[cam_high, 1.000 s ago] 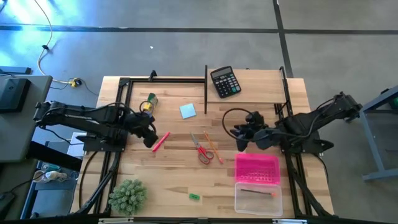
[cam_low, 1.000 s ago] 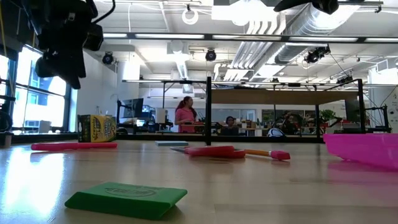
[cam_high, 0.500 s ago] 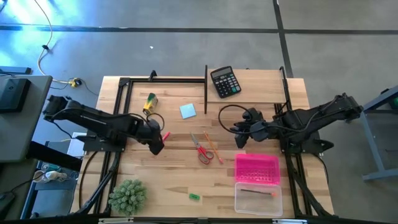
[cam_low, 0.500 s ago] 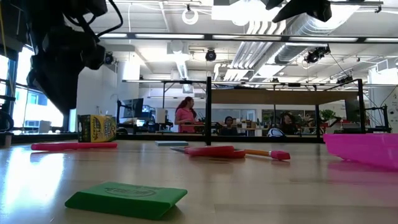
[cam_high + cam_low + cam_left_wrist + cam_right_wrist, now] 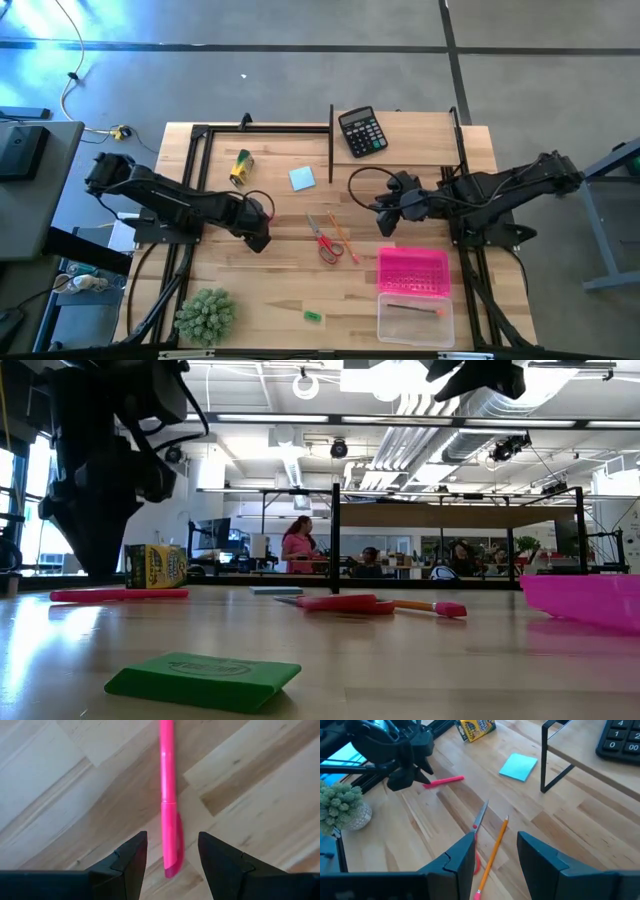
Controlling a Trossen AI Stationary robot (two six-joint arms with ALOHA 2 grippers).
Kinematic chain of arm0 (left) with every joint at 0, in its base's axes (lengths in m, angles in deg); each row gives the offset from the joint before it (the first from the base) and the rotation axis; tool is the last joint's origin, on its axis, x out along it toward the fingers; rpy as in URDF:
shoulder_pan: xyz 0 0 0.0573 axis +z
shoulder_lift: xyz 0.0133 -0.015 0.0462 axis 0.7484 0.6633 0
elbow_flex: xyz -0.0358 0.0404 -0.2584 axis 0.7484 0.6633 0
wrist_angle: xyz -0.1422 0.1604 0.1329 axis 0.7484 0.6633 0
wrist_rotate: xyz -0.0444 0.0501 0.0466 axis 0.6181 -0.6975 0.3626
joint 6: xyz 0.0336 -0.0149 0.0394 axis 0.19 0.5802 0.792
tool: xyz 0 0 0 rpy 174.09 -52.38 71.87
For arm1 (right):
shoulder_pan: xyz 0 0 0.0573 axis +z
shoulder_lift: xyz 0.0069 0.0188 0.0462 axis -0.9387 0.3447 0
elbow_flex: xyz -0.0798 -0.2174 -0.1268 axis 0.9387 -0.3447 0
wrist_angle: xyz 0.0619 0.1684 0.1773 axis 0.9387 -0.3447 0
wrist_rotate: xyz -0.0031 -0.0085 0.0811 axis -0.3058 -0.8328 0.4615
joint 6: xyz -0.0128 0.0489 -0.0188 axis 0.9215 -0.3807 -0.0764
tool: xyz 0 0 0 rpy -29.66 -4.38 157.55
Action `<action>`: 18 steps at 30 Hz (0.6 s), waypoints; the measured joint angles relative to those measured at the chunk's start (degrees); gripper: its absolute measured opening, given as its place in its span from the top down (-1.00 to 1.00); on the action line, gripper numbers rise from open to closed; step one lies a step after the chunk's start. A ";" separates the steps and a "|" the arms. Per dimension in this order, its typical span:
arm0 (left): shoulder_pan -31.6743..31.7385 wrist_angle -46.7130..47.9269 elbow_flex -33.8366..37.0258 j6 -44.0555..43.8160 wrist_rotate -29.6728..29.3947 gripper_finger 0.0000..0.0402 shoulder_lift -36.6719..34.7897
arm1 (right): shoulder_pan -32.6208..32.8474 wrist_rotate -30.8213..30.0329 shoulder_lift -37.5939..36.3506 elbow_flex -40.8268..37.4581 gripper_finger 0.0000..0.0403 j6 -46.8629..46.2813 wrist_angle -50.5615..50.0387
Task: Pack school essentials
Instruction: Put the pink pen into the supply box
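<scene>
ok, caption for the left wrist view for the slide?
Left claw open, straddling the end of the slim pink-red plastic pen lying on the light wooden tabletop.

The table (image 5: 290, 280) is pale wood in butcher-block strips, with a smooth, faintly shiny finish. The red pen (image 5: 170, 815) looks like glossy plastic. The left tool (image 5: 170, 862) has matt black plastic fingers (image 5: 127, 862). The light-blue square notepad (image 5: 518, 767) is matt paper. The pink basket (image 5: 412, 270) looks like perforated plastic, the box (image 5: 415, 318) beside it clear plastic. The tiny green eraser (image 5: 205, 678) looks smooth and dull.
</scene>
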 joint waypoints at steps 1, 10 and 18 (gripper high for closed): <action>0.00 -0.06 0.00 0.00 -0.14 0.17 0.55 | -0.20 0.31 0.00 0.00 0.32 0.02 -0.02; 0.00 -0.38 -0.07 -0.02 -0.23 0.17 4.63 | -0.24 0.41 0.00 0.00 0.32 0.04 -0.55; 0.00 -2.46 -0.03 0.00 0.93 0.17 6.73 | -0.24 0.41 0.00 -0.02 0.32 0.04 -0.89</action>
